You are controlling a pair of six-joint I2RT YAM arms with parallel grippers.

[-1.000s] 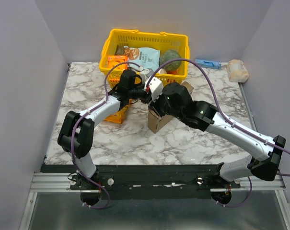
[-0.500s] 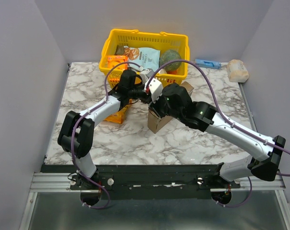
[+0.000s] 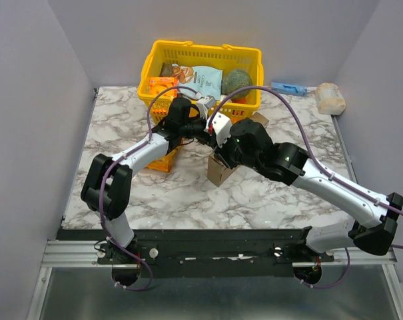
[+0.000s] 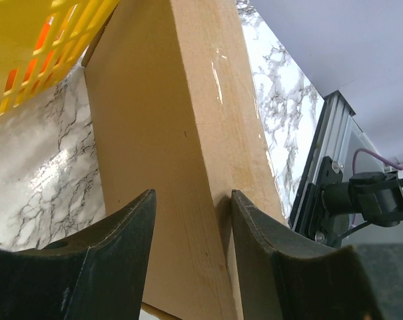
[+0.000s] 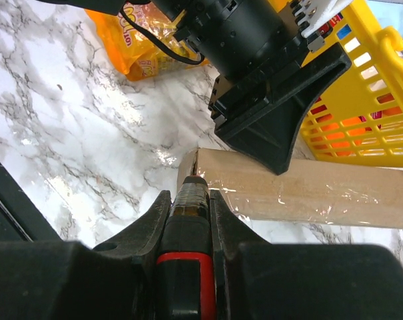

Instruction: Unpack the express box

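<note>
The express box (image 3: 221,170) sat near the middle of the bench (image 3: 121,120), with the basket (image 3: 201,53) at its 12 o'clock on the far edge and a snack bag (image 3: 200,79) inside it. A crinkled packet (image 3: 162,160) lay at the box's 9 o'clock. A small tube (image 3: 288,88) and a wrapped bundle (image 3: 330,98) lay well apart at 2 o'clock. The left gripper (image 4: 191,207) had its fingers (image 4: 108,267) on either side of one box edge. The right gripper (image 5: 189,197) held a tool (image 5: 184,233) whose tip met the box's corner.

Brown express box (image 3: 218,173) on edge

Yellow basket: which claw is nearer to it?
Left. The left claw grips the express box beside the basket; the right claw, shut on a dark tool, is at the box's farther end.
</note>
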